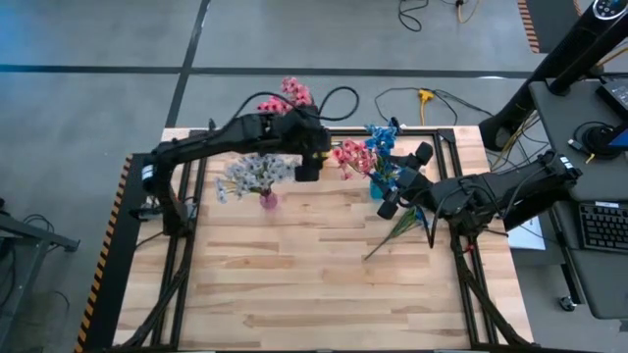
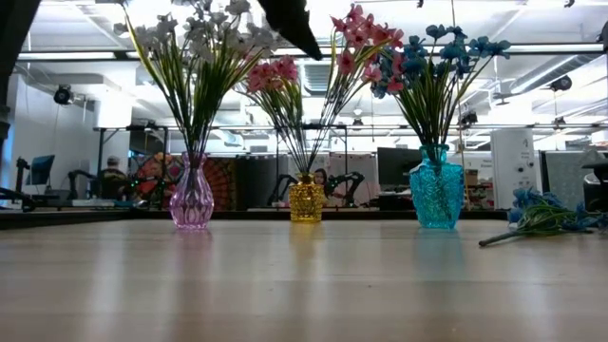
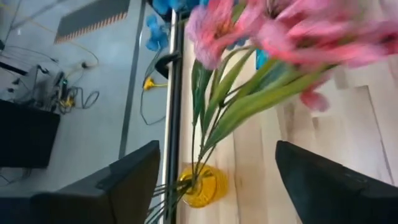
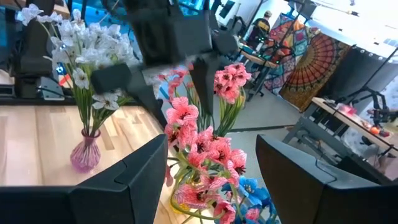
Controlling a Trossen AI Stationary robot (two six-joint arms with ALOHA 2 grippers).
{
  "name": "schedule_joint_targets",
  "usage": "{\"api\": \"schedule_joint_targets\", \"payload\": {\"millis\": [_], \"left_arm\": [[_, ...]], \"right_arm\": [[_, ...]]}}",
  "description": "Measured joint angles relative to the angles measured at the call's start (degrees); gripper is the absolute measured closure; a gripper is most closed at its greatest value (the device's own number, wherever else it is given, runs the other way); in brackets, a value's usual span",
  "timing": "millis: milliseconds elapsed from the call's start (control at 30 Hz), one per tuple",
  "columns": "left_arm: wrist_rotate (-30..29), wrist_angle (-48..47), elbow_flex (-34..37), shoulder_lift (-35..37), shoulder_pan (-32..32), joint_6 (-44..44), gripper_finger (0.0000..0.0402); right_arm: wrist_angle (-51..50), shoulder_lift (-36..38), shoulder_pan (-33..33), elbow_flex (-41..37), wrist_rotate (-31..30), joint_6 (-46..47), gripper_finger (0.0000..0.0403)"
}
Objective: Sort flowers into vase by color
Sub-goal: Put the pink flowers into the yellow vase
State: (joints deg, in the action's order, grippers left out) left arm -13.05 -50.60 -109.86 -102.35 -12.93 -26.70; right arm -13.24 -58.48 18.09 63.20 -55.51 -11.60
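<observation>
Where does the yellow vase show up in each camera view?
High view: hidden under the left arm.
Low view: yellow vase, centre, between the pink vase and blue vase.
Left wrist view: bottom centre.
Right wrist view: bottom centre, mostly hidden.
Shared landmark: the pink flowers.

Overhead, table-level, two wrist views

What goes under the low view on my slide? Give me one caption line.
Three vases in a row, pink with white flowers, yellow with pink flowers, blue with blue flowers; one blue sprig lies on the table.
</observation>
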Motion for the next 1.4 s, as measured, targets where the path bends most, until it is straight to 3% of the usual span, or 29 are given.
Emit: {"api": "schedule_joint_targets", "payload": {"millis": [300,433,600,1400], "left_arm": [[0.82,4.6,-0.2,-2.18,-0.85,0.29,0.0091],[7.73,5.65,-0.2,-2.07,-0.85,0.52,0.0091],[6.73,6.15,0.06,-2.33,-1.26,2.16,0.0103],[8.1,8.32,0.9,-5.26,-2.6,3.39,0.028]], "right_arm": [[-0.26,-0.02,0.0,0.0,0.0,0.0,0.0165],[-0.26,-0.02,0.0,0.0,0.0,0.0,0.0165],[-0.32,-0.02,0.0,0.0,0.0,0.4,0.0165],[-0.3,-0.02,0.0,0.0,0.0,0.46,0.0165]]}}
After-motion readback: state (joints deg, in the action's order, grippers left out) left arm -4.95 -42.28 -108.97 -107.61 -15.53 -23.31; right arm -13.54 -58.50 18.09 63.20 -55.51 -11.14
